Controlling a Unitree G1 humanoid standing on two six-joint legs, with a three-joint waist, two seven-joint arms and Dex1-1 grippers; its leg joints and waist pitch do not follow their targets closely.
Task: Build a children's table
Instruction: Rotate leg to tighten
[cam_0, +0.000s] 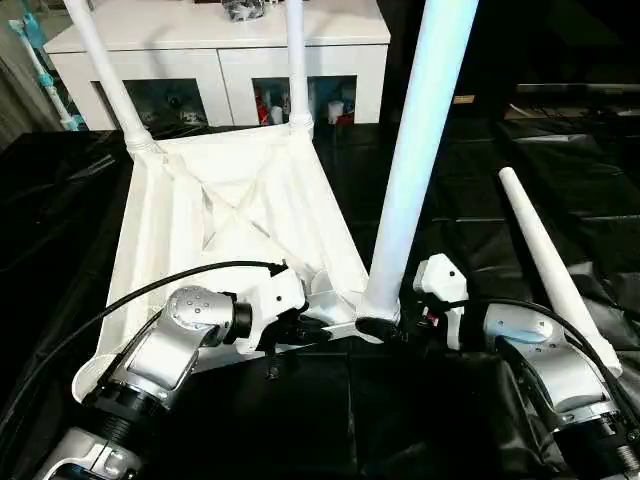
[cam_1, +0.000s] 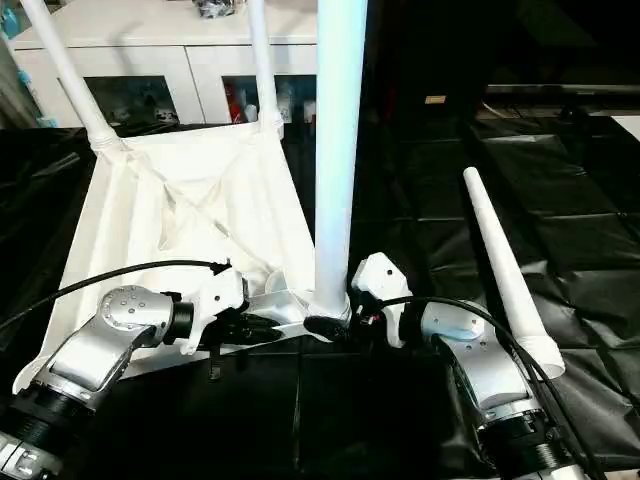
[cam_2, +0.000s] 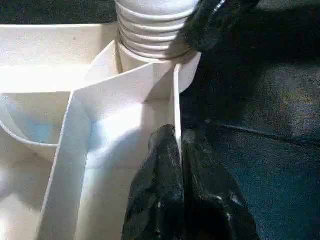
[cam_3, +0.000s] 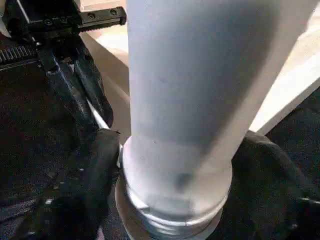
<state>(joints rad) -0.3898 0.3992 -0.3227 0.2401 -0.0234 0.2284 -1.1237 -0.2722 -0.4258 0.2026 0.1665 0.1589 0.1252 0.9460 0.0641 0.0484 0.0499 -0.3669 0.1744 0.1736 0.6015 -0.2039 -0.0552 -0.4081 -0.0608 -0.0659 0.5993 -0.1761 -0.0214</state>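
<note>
The right claw (cam_1: 335, 328) grips the upright leg (cam_1: 336, 150) at the tabletop (cam_1: 180, 220) corner.

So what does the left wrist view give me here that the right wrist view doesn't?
Left wrist view alone: the left claw pinched shut on the thin edge wall of the tabletop, the ribbed underside, and the leg's threaded end sitting at the corner socket.

Right wrist view alone: the leg's smooth shaft up close, with the right claw's black fingers on either side of its base; the left claw appears from outside.

Both: the same near-corner leg and the black floor covering.
</note>
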